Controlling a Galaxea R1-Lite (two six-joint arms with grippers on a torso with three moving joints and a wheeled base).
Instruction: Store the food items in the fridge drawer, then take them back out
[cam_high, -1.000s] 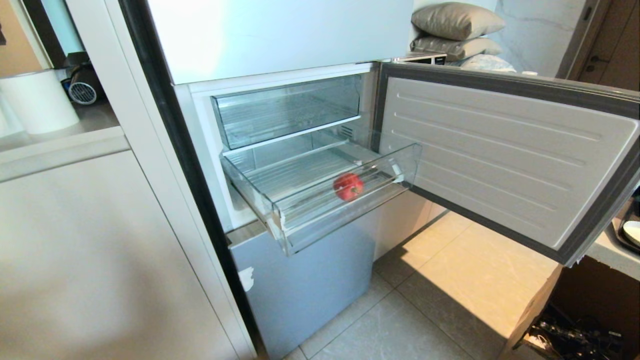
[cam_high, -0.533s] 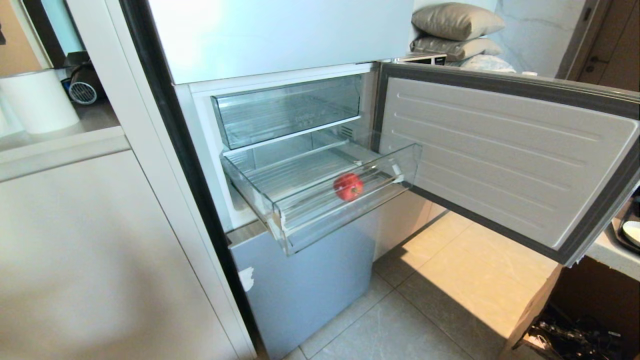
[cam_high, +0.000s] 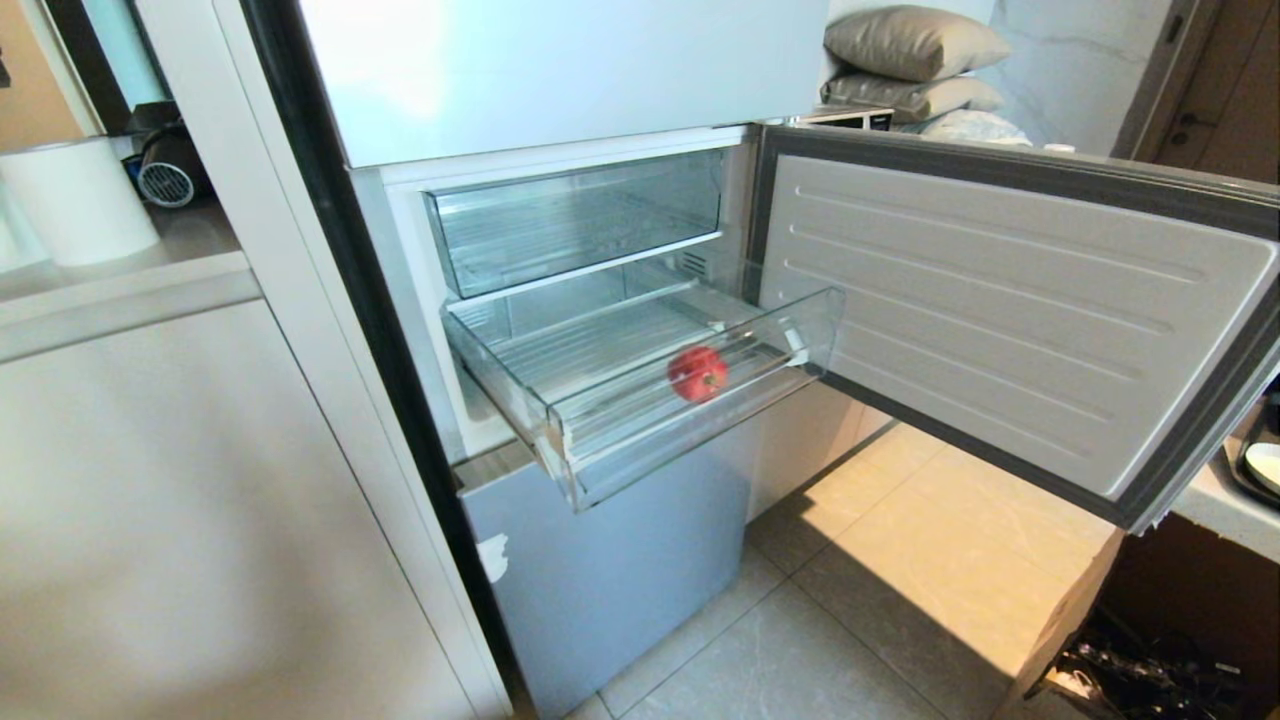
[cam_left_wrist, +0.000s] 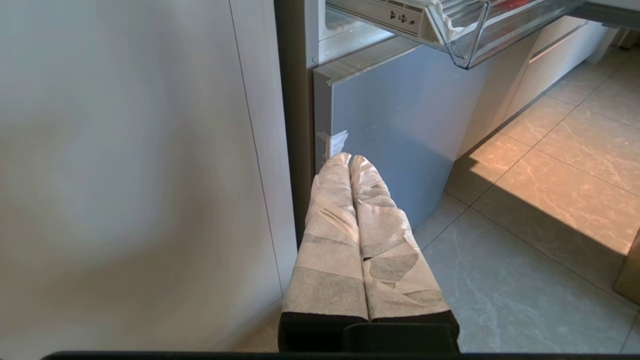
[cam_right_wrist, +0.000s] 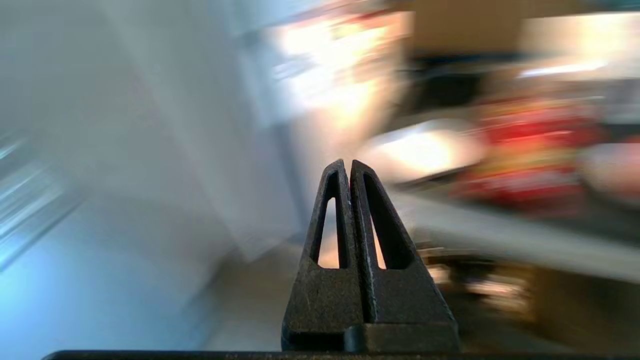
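A glossy red apple-like fruit (cam_high: 697, 373) lies on the ribbed floor of the pulled-out clear fridge drawer (cam_high: 640, 455), toward its right front. Neither arm shows in the head view. My left gripper (cam_left_wrist: 349, 158), wrapped in pale tape, is shut and empty, hanging low near the fridge's grey lower panel (cam_left_wrist: 395, 115), under the drawer's corner (cam_left_wrist: 462, 35). My right gripper (cam_right_wrist: 348, 164) is shut with nothing between its black fingers; its surroundings are smeared, with a red blur (cam_right_wrist: 530, 150) off to one side.
The fridge door (cam_high: 1000, 310) stands open to the right. A second clear drawer (cam_high: 575, 220) sits pushed in above the open one. A white cabinet (cam_high: 200, 520) flanks the fridge on the left. Tiled floor (cam_high: 850, 620) lies below; a counter edge (cam_high: 1225, 505) is at far right.
The head view is unchanged: the fruit and drawer have not moved, and no arm has entered it.
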